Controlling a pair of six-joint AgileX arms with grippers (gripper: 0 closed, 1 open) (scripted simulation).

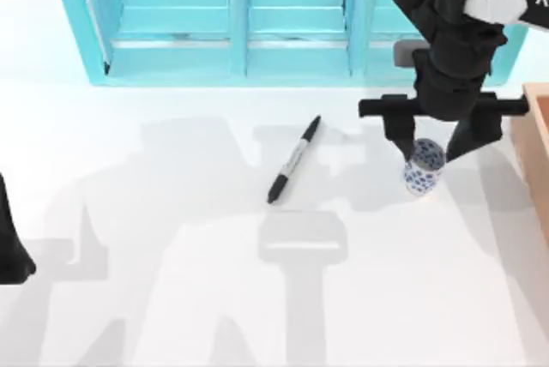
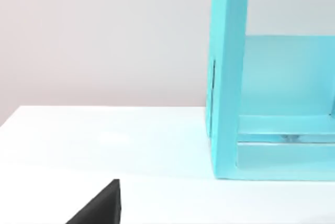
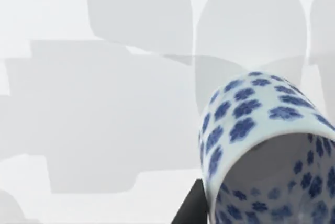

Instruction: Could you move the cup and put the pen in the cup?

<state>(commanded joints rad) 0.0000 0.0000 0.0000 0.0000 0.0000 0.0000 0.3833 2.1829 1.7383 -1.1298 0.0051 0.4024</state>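
Right tool (image 1: 426, 148) seemingly clasping upright glossy white cylindrical cup (image 1: 424, 167) with blue flowers, slim black pen (image 1: 294, 159) lying diagonally on smooth white tabletop (image 1: 171, 255), cap toward teal cabinet (image 1: 232, 15), left tool's (image 1: 10, 247) spread unclear.

White table (image 1: 171, 298): pen (image 1: 293, 159), cup (image 1: 424, 167).

A turquoise shelf unit (image 1: 232, 20) spans the frame's top on the white surface (image 1: 171, 298), with possibly a wooden box (image 1: 539, 153) at the right edge.

Open table (image 1: 171, 281) around pen (image 1: 293, 159); teal shelf (image 1: 232, 15) blocks rear; wooden box (image 1: 536, 153) right.
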